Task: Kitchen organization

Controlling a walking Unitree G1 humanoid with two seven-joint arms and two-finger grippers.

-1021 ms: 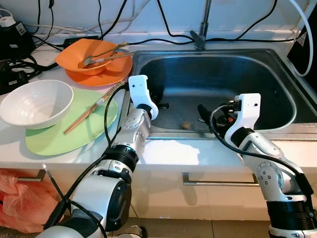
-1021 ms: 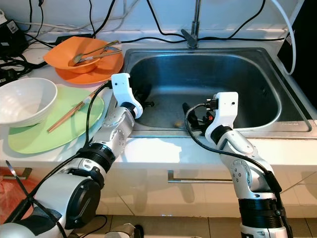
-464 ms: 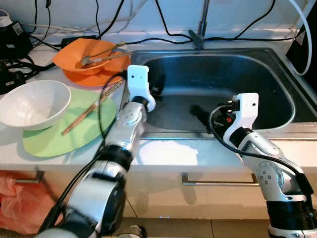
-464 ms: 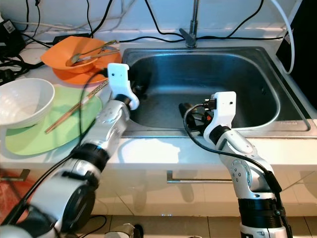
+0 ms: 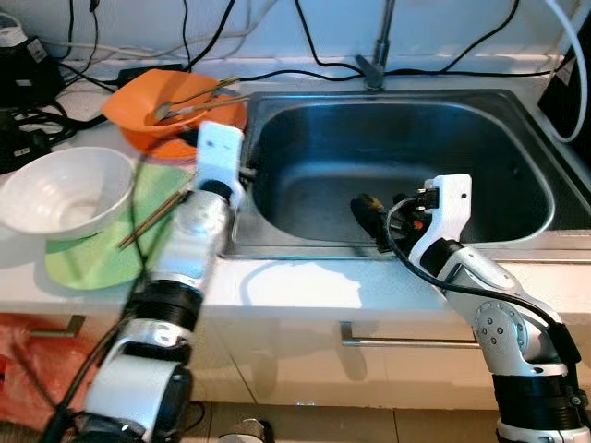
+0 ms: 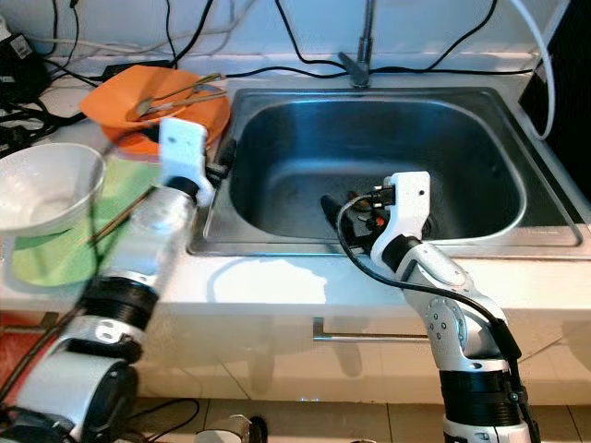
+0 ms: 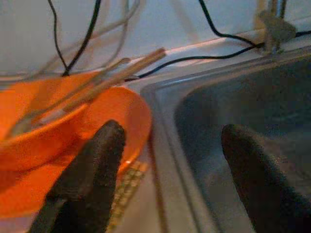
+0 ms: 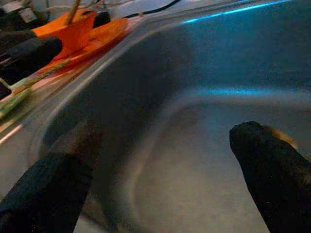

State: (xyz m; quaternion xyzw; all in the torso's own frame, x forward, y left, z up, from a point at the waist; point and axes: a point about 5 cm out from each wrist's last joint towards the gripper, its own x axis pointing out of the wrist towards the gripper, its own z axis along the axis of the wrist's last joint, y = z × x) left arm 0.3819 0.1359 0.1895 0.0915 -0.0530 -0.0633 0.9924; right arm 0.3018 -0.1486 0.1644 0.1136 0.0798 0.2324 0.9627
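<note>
- The orange bowl (image 5: pixel 157 115) sits at 11 o'clock on the counter; it looks rigid, light and slick, with loose utensils (image 5: pixel 189 101) inside. I judge its near rim the best hold.
- My left gripper (image 7: pixel 170 160) hovers open beside it, fingers spread.
- The sink (image 5: pixel 517 157) edge lies close at 3 o'clock; the chopsticks (image 5: pixel 152 221) crowd below.
- My right gripper (image 8: pixel 170 155) hangs open in the sink.

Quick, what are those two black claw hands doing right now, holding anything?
Left gripper: open, holding nothing, at the sink's left edge by the orange bowl.
Right gripper: open, holding nothing, over the sink.
</note>
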